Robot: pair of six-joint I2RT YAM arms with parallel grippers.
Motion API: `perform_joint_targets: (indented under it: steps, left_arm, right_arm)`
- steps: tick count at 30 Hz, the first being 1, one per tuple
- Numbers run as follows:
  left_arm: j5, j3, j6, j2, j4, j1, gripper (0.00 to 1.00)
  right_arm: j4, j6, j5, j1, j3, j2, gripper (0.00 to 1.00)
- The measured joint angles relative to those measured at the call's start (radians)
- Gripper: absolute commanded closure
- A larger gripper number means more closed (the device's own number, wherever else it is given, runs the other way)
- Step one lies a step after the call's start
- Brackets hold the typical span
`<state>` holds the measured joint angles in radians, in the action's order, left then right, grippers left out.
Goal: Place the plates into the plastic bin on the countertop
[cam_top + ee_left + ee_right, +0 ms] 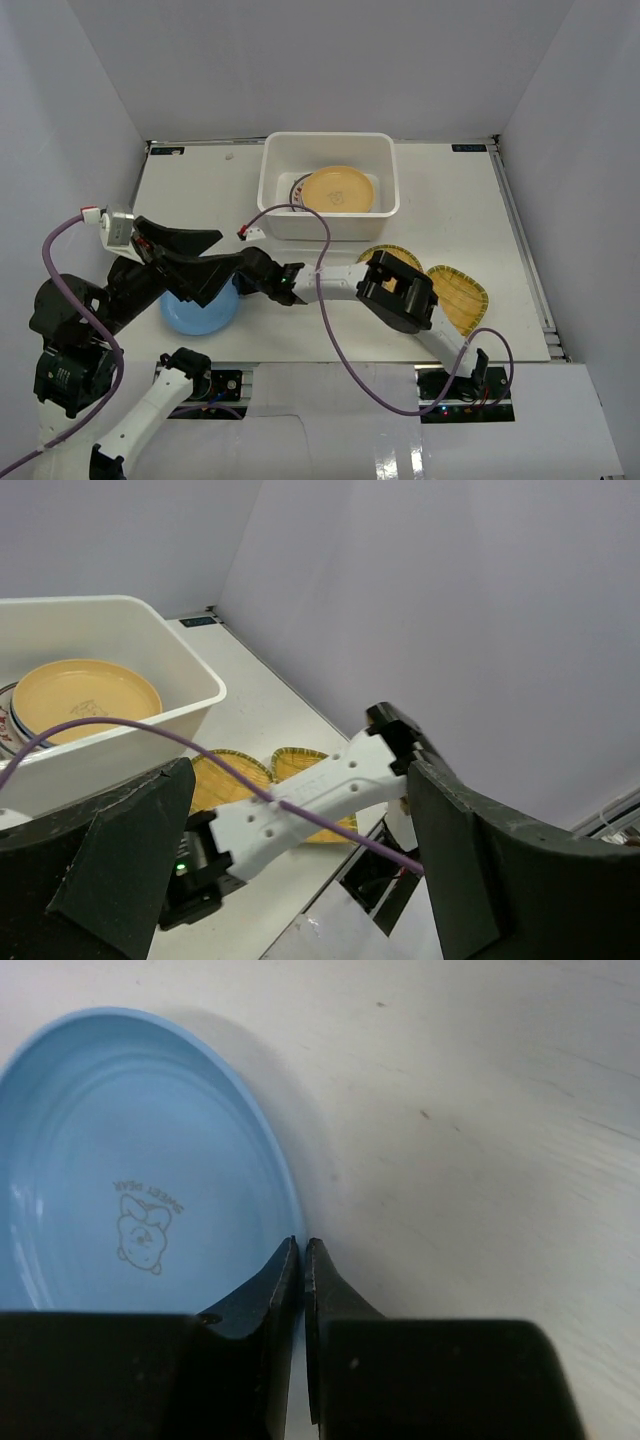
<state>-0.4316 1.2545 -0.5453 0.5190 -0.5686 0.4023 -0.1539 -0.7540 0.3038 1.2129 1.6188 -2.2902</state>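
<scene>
A light blue plate (195, 315) lies at the front left of the countertop (450, 200), partly under my left arm. My right gripper (290, 283) reaches left and is shut on its right rim; the right wrist view shows the plate (130, 1160) with the gripper (303, 1245) pinching its edge. My left gripper (215, 255) hovers above that plate, open and empty (300, 860). The white plastic bin (275, 215) holds a tan-yellow plate (338, 188) and a white plate with a coloured rim (298, 190). Two bamboo plates (460, 298) (392, 255) lie at the front right.
A purple cable (325, 330) loops from the right arm's base across the table in front of the bin. The right arm's white link (310, 805) crosses the left wrist view, over the bamboo plates (225, 780). Metal rails (520, 240) edge the table; grey walls surround it.
</scene>
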Motion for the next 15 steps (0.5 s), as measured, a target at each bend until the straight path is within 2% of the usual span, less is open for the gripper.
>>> perform_joint_targets:
  steps: [2,3,5,6,9,12,15]
  left_arm:
    - [0.013,0.000,0.010,0.001,-0.010,0.000,0.03]
    - [0.017,0.002,0.014,0.001,-0.014,0.000,0.10]
    - [0.024,0.002,0.021,0.001,-0.021,0.000,0.15]
    - [0.024,0.002,0.022,0.001,-0.024,0.000,0.21]
    - [0.023,-0.029,0.014,-0.007,-0.021,0.000,0.28]
    - [0.019,-0.110,-0.019,-0.019,-0.024,0.000,0.31]
    - [0.016,-0.230,-0.071,-0.017,-0.001,0.000,0.32]
  right_arm:
    - [-0.016,0.031,0.029,0.005,-0.110,0.093,0.92]
    - [-0.028,0.051,0.049,0.005,-0.161,0.147,0.92]
    - [-0.035,0.097,0.088,0.007,-0.247,0.264,0.92]
    - [-0.038,0.120,0.109,0.005,-0.279,0.328,0.92]
    - [-0.049,0.201,0.159,-0.037,-0.353,0.544,0.92]
    - [-0.053,0.253,0.173,-0.154,-0.386,0.738,0.92]
    - [-0.058,0.277,0.166,-0.336,-0.399,0.875,0.92]
